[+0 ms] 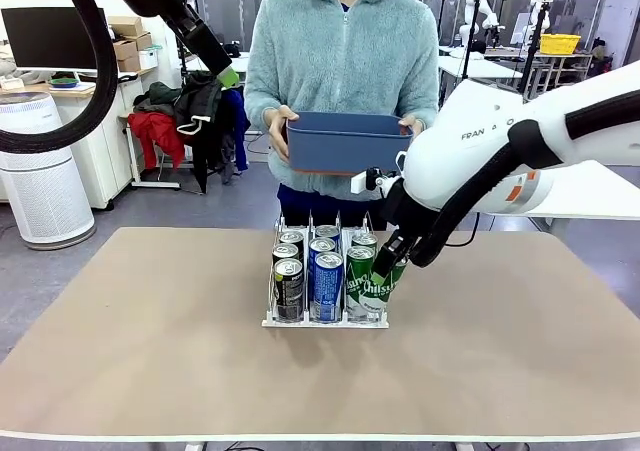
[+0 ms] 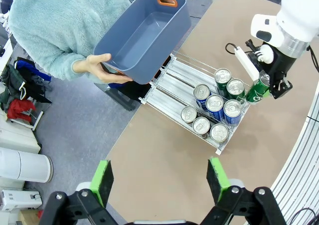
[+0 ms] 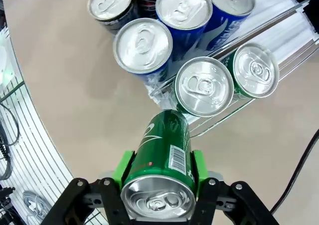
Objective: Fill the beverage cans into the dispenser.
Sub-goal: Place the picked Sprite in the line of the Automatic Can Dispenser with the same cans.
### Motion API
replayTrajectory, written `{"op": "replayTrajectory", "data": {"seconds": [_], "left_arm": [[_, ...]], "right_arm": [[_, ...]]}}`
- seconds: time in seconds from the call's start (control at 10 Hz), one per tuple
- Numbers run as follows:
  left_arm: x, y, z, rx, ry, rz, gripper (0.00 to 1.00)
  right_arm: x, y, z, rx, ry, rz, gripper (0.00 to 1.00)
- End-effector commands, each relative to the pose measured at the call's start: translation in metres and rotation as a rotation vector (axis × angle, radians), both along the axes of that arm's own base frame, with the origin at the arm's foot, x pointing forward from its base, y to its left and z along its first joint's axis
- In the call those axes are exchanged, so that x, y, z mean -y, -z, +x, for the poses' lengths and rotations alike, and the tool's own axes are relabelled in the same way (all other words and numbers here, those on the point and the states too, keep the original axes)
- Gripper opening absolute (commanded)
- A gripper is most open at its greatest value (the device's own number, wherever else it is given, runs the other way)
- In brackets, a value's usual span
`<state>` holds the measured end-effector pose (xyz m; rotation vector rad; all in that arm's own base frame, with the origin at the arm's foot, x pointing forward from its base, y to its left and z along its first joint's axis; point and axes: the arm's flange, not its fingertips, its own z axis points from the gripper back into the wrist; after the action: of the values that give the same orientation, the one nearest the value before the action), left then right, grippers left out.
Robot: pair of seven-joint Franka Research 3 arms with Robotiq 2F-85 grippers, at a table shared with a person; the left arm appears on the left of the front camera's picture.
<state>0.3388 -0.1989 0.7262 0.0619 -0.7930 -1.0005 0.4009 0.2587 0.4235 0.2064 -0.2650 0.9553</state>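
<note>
The white wire dispenser (image 1: 270,319) stands mid-table with several beverage cans (image 1: 327,273) in its three lanes: black on the left, blue in the middle, green on the right. My right gripper (image 1: 390,269) is shut on a green can (image 1: 376,291), which it holds tilted at the rack's front right corner. In the right wrist view the green pads (image 3: 123,166) clamp this green can (image 3: 163,155), whose base points at the front end of the green lane (image 3: 204,86). My left gripper (image 2: 160,179) hangs open and empty high above the table's left side.
A person at the far edge holds an empty blue-grey bin (image 1: 345,139) with both hands, just behind the dispenser (image 2: 172,83). The tan table (image 1: 150,341) is bare left and right of the rack. A cable (image 3: 304,160) trails near my right wrist.
</note>
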Motion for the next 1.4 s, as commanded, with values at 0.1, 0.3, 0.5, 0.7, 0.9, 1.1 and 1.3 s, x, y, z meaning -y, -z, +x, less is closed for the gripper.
{"op": "replayTrajectory", "data": {"seconds": [0.1,0.3,0.5,0.7,0.9,1.1,1.3], "left_arm": [[0.000,0.000,0.000,-0.010,-0.004,-0.002,1.00],[0.000,0.000,0.000,-0.010,-0.004,-0.002,1.00],[0.000,0.000,0.000,-0.010,-0.004,-0.002,1.00],[0.000,0.000,0.000,-0.010,-0.004,-0.002,1.00],[0.000,0.000,0.000,-0.010,-0.004,-0.002,1.00],[0.000,0.000,0.000,-0.010,-0.004,-0.002,1.00],[0.000,0.000,0.000,-0.010,-0.004,-0.002,1.00]], "right_arm": [[-0.007,-0.006,0.032,0.090,0.016,0.017,0.59],[-0.007,-0.005,0.042,0.103,0.018,0.031,0.59],[-0.012,0.003,0.051,0.091,0.004,0.030,0.59],[-0.020,0.012,0.054,0.065,-0.019,0.022,0.59],[-0.024,0.023,0.057,0.032,-0.031,0.016,0.59],[-0.027,0.032,0.061,-0.005,-0.039,-0.007,0.59],[-0.030,0.040,0.065,-0.048,-0.016,-0.021,0.59]]}}
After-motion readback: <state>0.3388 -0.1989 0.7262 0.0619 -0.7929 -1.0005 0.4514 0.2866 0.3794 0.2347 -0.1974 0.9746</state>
